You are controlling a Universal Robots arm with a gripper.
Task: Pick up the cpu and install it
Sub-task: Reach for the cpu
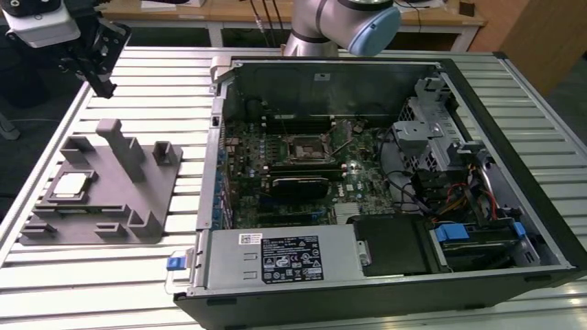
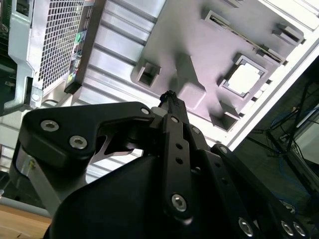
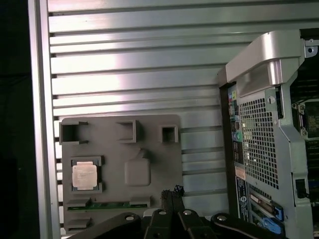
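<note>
1. One arm, one gripper [image 1: 107, 89]. It hangs in the air above the slatted table [image 1: 165, 75], off the far end of the grey fixture [image 1: 137, 199] in the exterior view. The fingers look pressed together with nothing between them; in both wrist views the tips [image 3: 172, 191] meet in a single point.

2. The cpu [image 1: 71, 185] lies flat, pale top up, in a shallow recess of the fixture. That is on the side toward the exterior view's left, nearer the front of that view than the gripper.

3. Key relation: the cpu is below the gripper and off to one side, well apart and untouched. In the first wrist view the fixture's tall post [image 3: 137, 169] stands between the fingertips and the cpu [image 3: 83, 175]. I judge the offset runs across that post rather than straight down.

4. The chip is square, so it has no long axis. Its edges run parallel to the fixture's edges.

5. The open computer case [image 1: 321, 86] stands just beside the fixture, toward the exterior view's right. The black socket [image 1: 306, 146] on its board looks unfilled and is well apart from the cpu.

6. Count: one cpu, one fixture with one tall post and several short ones, one case, one socket, one gripper.
</note>
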